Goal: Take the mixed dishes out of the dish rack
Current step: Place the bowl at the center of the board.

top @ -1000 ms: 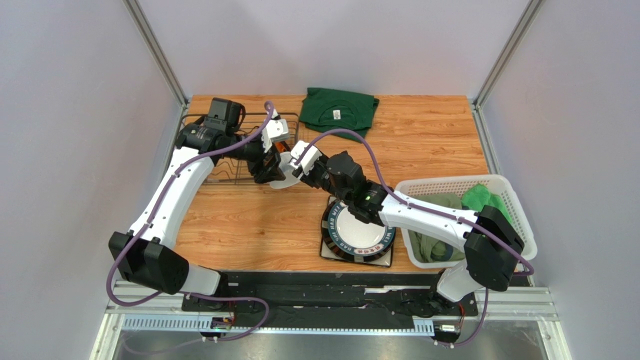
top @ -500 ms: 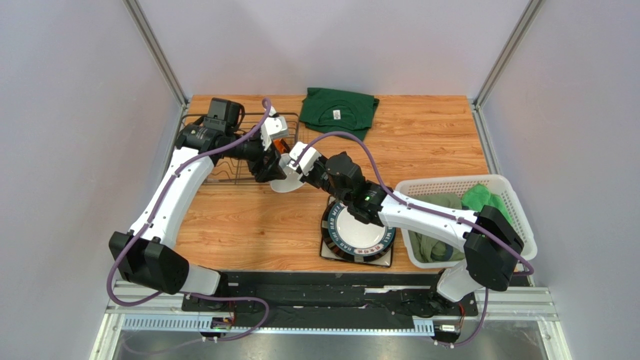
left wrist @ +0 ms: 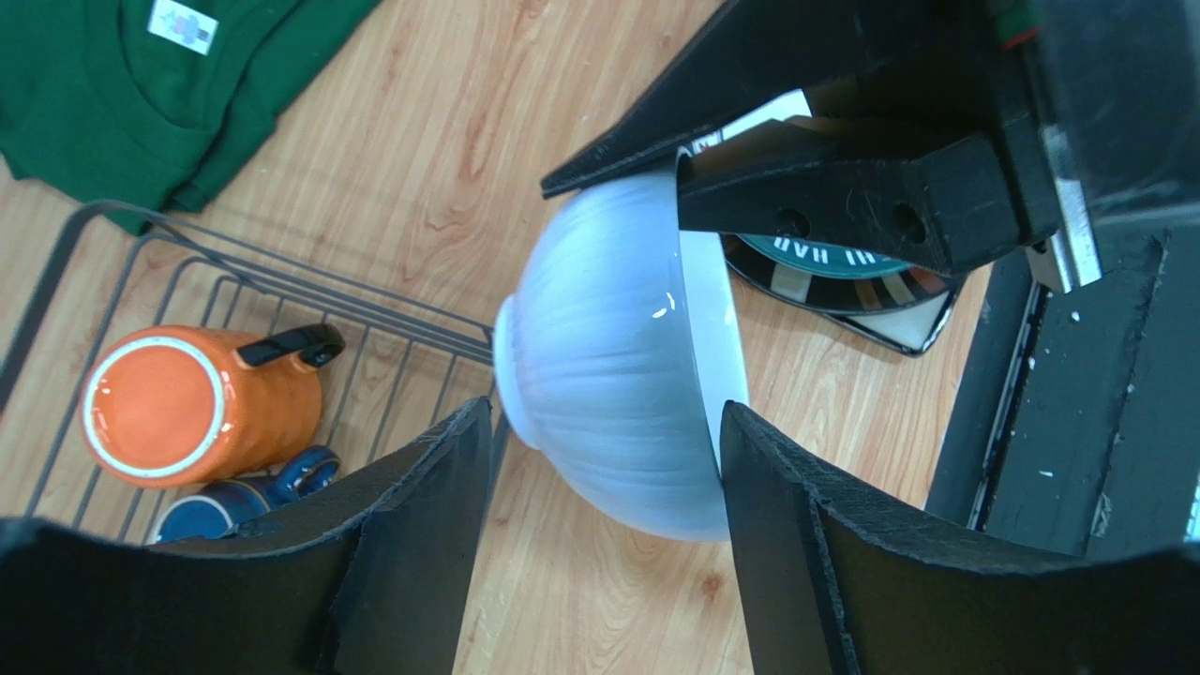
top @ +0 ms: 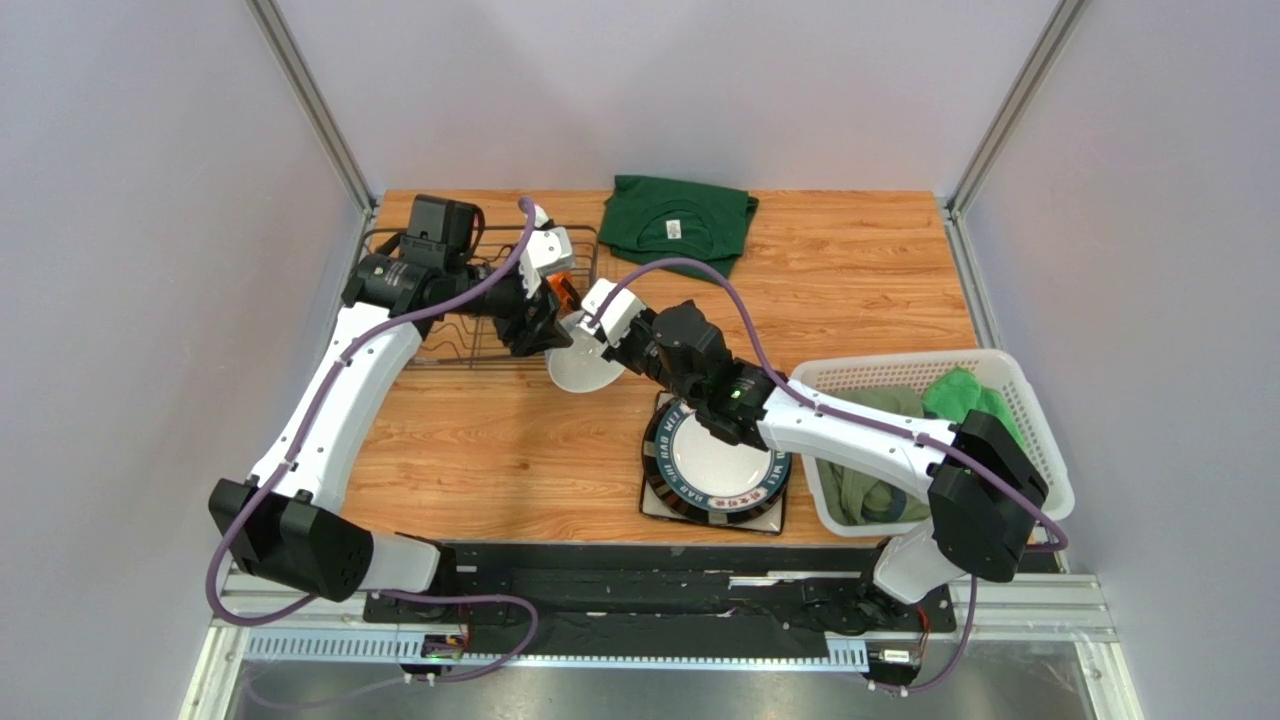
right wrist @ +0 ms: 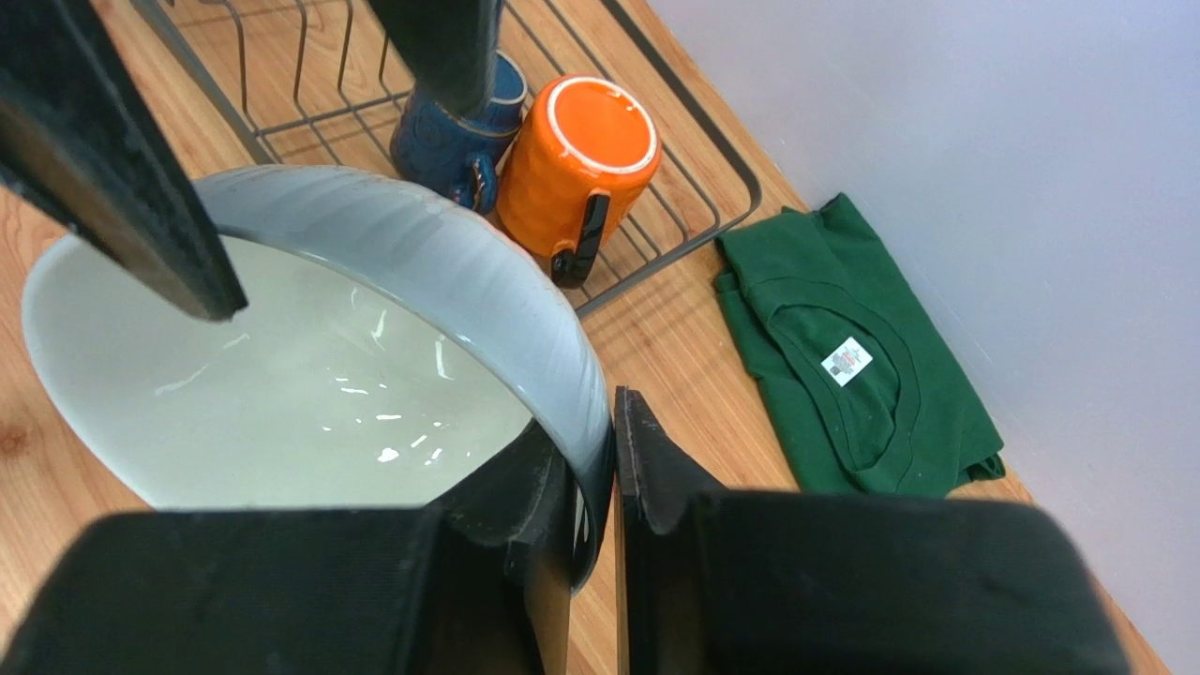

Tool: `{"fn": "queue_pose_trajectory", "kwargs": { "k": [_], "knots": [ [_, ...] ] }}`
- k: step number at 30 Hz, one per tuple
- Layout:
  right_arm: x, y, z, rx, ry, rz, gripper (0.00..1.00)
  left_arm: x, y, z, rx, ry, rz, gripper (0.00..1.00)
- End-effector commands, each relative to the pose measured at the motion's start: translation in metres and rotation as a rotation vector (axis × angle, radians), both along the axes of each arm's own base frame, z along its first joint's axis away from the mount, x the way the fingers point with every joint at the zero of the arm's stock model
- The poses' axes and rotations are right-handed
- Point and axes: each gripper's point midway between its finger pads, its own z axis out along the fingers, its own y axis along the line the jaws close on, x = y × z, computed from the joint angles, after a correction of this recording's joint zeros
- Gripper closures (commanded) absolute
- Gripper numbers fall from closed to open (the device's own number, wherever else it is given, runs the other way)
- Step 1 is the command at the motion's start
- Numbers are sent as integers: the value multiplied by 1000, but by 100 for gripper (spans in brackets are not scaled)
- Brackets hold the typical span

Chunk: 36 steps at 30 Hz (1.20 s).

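Right wrist view: my right pincer (right wrist: 599,436) is clenched on the rim of the bowl (right wrist: 324,352), which is tipped on edge above the worktop (right wrist: 676,338), just off the rack (left wrist: 324,288). Left pincer (left wrist: 603,409) straddles it, jaws wide; can't tell if it's gripping or clear. Risk: a one-point pinch on a glossy rim may pivot or slip once left backs off, or left snags it pulling away.

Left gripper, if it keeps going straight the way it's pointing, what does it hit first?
The bowl: it sits between the left gripper's fingers, its rim pinched by the right gripper. Whether those fingers touch it is unclear.
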Motion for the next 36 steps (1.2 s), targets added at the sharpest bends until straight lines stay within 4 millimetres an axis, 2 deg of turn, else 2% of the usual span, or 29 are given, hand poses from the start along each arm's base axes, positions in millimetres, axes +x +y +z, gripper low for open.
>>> {"fn": "queue_pose_trajectory", "kwargs": {
  "k": [1, 6, 11, 17, 22, 24, 25, 27, 29, 36],
  "knots": [
    [0, 5, 29, 55, -36, 11, 100, 7, -1, 32, -43, -116, 18, 30],
    [-1, 4, 24, 30, -26, 17, 100, 8, 2, 40, -40, -141, 40, 21],
    [-7, 5, 14, -18, 19, 47, 100, 12, 12, 53, -25, -229, 104, 18],
    [-16, 8, -2, -78, 101, 91, 100, 36, 44, 62, 33, -378, 320, 12],
    [-24, 14, -28, -149, 204, 136, 100, 45, 67, 64, 51, -443, 470, 7],
    [-27, 20, -31, -159, 224, 161, 100, 46, 78, 63, 55, -458, 530, 5],
    [-29, 20, -41, -185, 251, 166, 100, 48, 82, 67, 49, -475, 552, 5],
    [-33, 25, -46, -193, 278, 202, 100, 49, 92, 69, 45, -482, 605, 5],
    [-37, 27, -59, -219, 313, 221, 100, 50, 99, 74, 31, -496, 641, 4],
    [-48, 35, -97, -286, 416, 273, 100, 54, 140, 90, 9, -553, 847, 3]
  ]
}}
